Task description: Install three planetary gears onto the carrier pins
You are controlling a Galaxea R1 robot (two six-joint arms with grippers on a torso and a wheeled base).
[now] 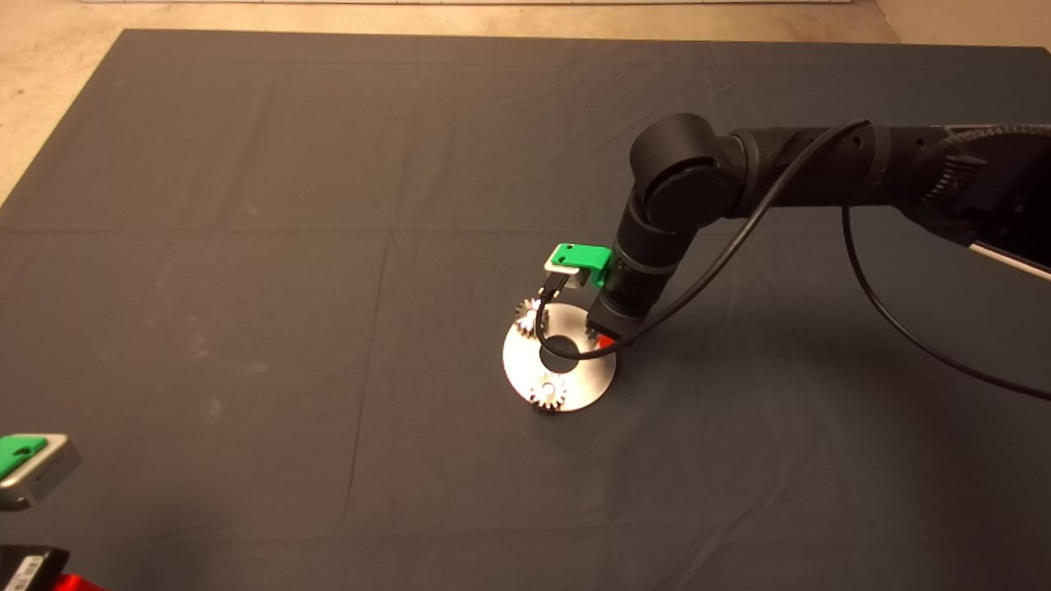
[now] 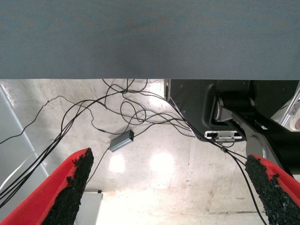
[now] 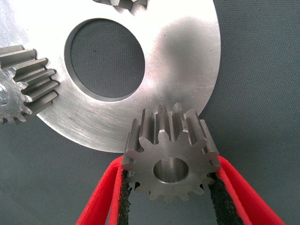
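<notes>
The round silver carrier plate (image 1: 575, 373) lies on the mat, and it also shows in the right wrist view (image 3: 178, 61). One planetary gear (image 1: 531, 314) sits at its far left rim and another (image 1: 548, 394) at its near rim. My right gripper (image 1: 595, 335) is down at the plate's right rim. In the right wrist view it (image 3: 171, 164) is shut on a third gear (image 3: 171, 154), which is held above the plate's rim. The pins are hidden under the gears. My left gripper (image 1: 25, 468) is parked at the lower left, open (image 2: 173, 187).
The right arm's black cable (image 1: 575, 355) loops over the plate's centre hole. The dark mat (image 1: 246, 287) spreads wide around the plate. The left wrist view looks past the mat's edge at floor cables (image 2: 126, 112) and a black machine base (image 2: 225, 117).
</notes>
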